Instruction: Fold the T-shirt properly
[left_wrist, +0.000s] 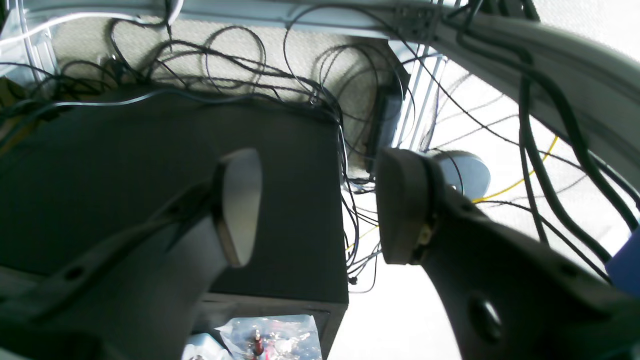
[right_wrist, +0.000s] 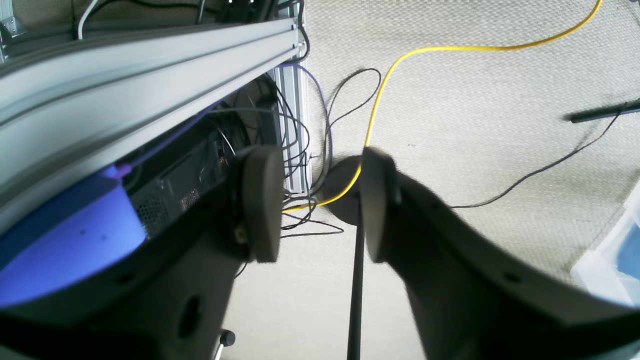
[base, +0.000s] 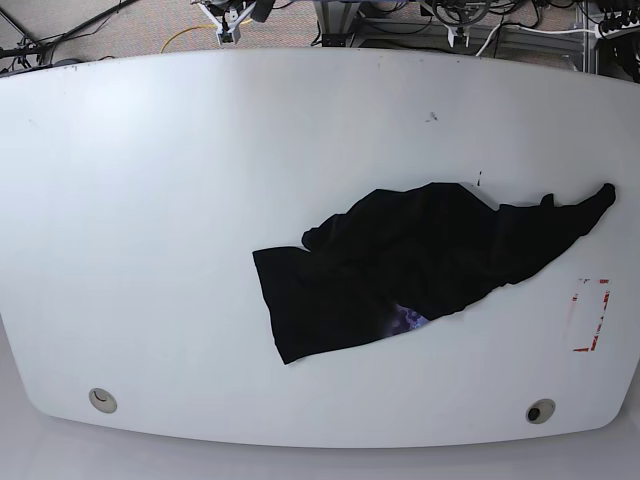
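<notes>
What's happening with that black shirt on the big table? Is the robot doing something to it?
Nothing is touching it right now. The black T-shirt lies crumpled and unfolded on the white table, with a small purple-blue patch showing near its lower edge. Neither arm is over the table in the base view. The left pincer and the right pincer are both open and empty, and their cameras see floor, cables and frame.

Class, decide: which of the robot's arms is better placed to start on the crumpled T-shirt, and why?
Probably the left. The T-shirt lies crumpled toward the base view's right, the left arm's side. Both the left tool and right tool are open and empty, off the table, facing cables.
</notes>
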